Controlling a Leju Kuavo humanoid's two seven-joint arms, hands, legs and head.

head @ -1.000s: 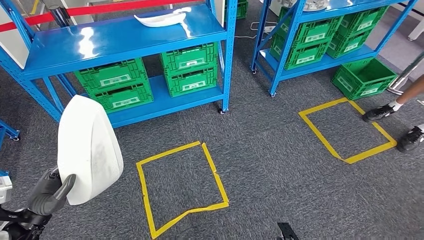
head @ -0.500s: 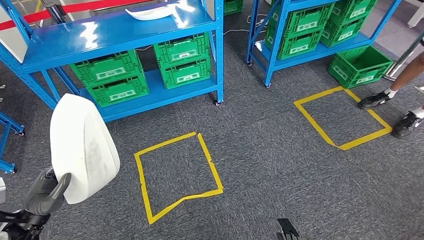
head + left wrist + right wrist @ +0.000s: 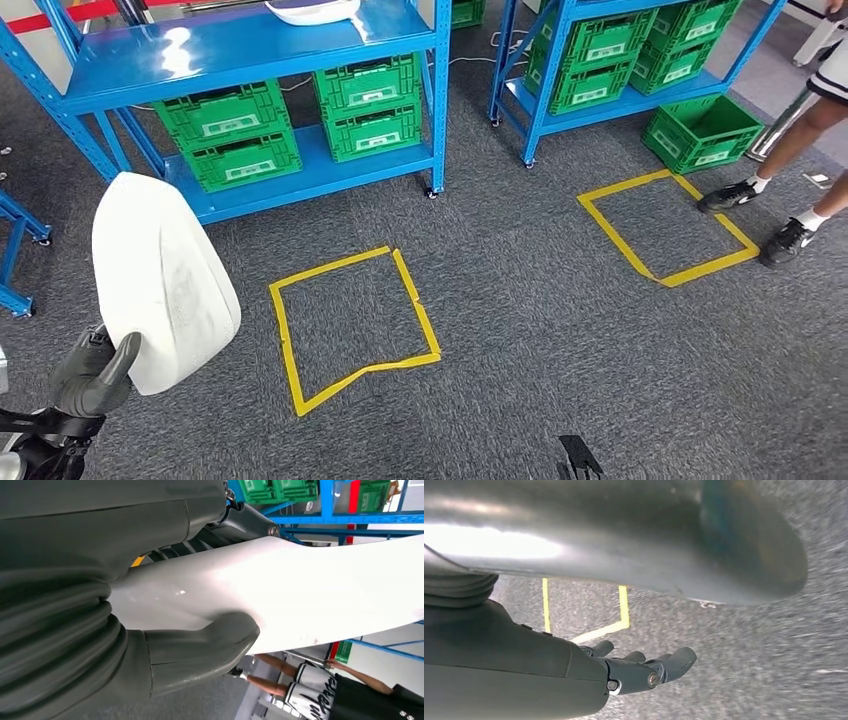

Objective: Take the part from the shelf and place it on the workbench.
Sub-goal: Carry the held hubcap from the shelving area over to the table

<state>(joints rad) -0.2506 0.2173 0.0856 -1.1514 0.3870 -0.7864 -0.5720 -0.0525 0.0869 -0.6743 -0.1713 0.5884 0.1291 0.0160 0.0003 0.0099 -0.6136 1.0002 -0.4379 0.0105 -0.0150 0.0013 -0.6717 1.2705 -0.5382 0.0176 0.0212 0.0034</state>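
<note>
White moulded part [image 3: 160, 275]: held upright in the left hand [image 3: 92, 377], thumb pressed on its face, low at the robot's left above grey carpet, near a yellow tape square [image 3: 350, 330]. Right hand [image 3: 644, 670]: hanging over the carpet, fingers [image 3: 676, 661] loosely extended, apparently holding nothing. Blue shelf [image 3: 250, 60]: green crates [image 3: 300, 125] on its lower tier, another white part [image 3: 312, 10] on top.

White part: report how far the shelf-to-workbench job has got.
Done: the white part is off the shelf, gripped upright in the left robot hand, its thumb pressed on the part's face in the left wrist view. In hand: carrying it above the grey carpet beside the yellow tape square. The right robot hand hangs with nothing in it. Left: reaching the workbench and setting the part down.
</note>
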